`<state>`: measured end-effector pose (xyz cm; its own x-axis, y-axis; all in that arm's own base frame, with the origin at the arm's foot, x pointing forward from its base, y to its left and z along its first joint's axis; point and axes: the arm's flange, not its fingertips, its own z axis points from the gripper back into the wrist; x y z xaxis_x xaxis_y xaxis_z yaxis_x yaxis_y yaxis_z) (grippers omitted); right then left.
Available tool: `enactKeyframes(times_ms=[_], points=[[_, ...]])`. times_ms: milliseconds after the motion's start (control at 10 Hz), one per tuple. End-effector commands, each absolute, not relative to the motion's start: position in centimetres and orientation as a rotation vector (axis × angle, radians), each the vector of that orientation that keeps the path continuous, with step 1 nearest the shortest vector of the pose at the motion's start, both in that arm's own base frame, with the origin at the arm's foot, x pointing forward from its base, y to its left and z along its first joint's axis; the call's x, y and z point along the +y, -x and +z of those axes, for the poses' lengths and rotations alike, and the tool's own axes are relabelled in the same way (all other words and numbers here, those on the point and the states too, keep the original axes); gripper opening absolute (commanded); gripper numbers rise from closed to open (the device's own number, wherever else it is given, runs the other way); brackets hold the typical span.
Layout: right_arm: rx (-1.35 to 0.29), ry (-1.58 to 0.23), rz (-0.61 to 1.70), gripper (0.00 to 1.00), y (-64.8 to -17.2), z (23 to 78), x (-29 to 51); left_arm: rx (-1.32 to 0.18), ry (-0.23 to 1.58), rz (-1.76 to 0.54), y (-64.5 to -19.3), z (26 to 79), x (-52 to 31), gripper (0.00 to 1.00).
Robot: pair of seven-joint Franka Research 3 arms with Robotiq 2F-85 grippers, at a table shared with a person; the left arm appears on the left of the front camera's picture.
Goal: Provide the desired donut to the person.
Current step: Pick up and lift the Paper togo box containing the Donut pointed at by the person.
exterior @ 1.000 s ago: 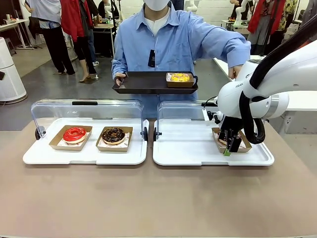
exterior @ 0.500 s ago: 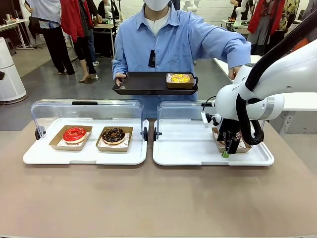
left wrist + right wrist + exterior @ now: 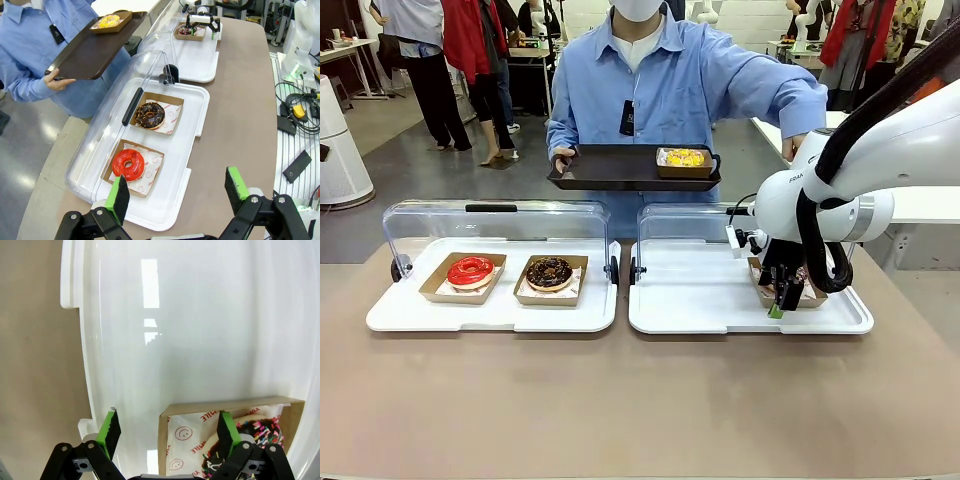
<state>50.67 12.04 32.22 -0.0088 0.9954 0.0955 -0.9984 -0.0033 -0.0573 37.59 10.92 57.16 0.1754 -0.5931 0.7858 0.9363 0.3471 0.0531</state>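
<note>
Your right gripper (image 3: 168,424) hangs released, jaws astride one wall of the brown cardboard donut boat (image 3: 226,406), placed to pinch it.

A sprinkled, seemingly chocolate donut (image 3: 262,432) lies in its cardboard box (image 3: 225,407); the person (image 3: 660,85) stands opposite.

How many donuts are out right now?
4: a red donut and a chocolate donut in the left case, a yellow donut on the dark tray, a sprinkled donut in the right case.
</note>
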Motion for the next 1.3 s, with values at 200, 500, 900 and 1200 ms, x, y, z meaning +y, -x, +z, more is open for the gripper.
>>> enactKeyframes(times_ms=[200, 500, 900, 1200], points=[[-0.011, -0.041, 1.592, 1.0, -50.21, 31.17, 12.36, -0.831, 0.52, -1.146, -37.54, 57.2, 10.92, 1.0], [-0.004, -0.045, 1.59, 0.98, -50.21, 30.96, 12.34, -0.831, 0.52, -1.146, -37.54, 57.2, 10.92, 1.0], [-0.02, -0.038, 1.59, 0.06, -50.46, 30.78, 12.26, -0.831, 0.52, -1.146, -37.54, 57.2, 10.92, 1.0], [-0.018, -0.042, 1.589, 0.0, -50.56, 30.69, 12.2, -0.831, 0.52, -1.146, -37.54, 57.2, 10.92, 1.0]])
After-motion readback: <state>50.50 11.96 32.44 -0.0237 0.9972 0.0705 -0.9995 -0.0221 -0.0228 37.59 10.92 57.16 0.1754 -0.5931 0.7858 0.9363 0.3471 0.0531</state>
